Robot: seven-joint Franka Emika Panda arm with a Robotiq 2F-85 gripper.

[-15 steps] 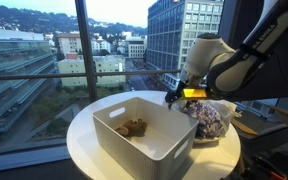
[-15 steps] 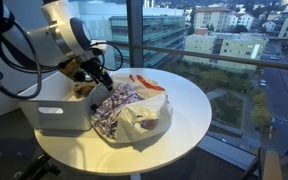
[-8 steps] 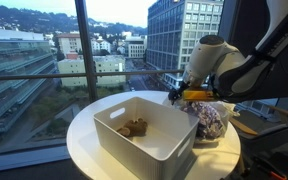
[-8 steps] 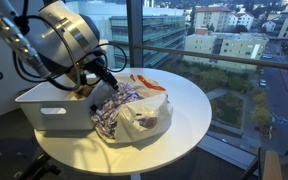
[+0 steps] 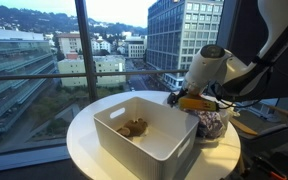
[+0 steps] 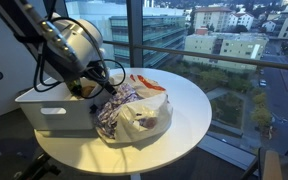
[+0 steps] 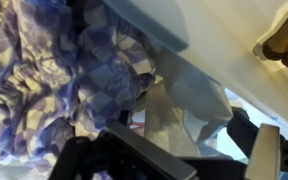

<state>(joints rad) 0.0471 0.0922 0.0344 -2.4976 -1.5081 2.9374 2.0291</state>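
Note:
My gripper (image 7: 197,140) hangs over the near edge of a clear plastic bag (image 7: 189,95), right beside the wall of a white bin (image 5: 144,148). The jaws stand apart, with a fold of the plastic between the two dark fingers. The bag holds a purple and white checked cloth (image 7: 54,70), which also shows in both exterior views (image 5: 210,120) (image 6: 114,108). A small brown object (image 5: 134,127) lies in the bin and shows at the top right of the wrist view (image 7: 286,42). In both exterior views the gripper (image 5: 187,100) (image 6: 94,88) sits between bin and bag.
The bin and the bag (image 6: 144,112) lie on a round white table (image 6: 199,110) beside a large window with city buildings outside. The bag has orange print on it. The arm's bulky wrist (image 6: 69,45) hangs over the bin.
The arm has shifted and lowered slightly, keeping the gripper over the plastic bag. Bin, bag and brown object have not moved.

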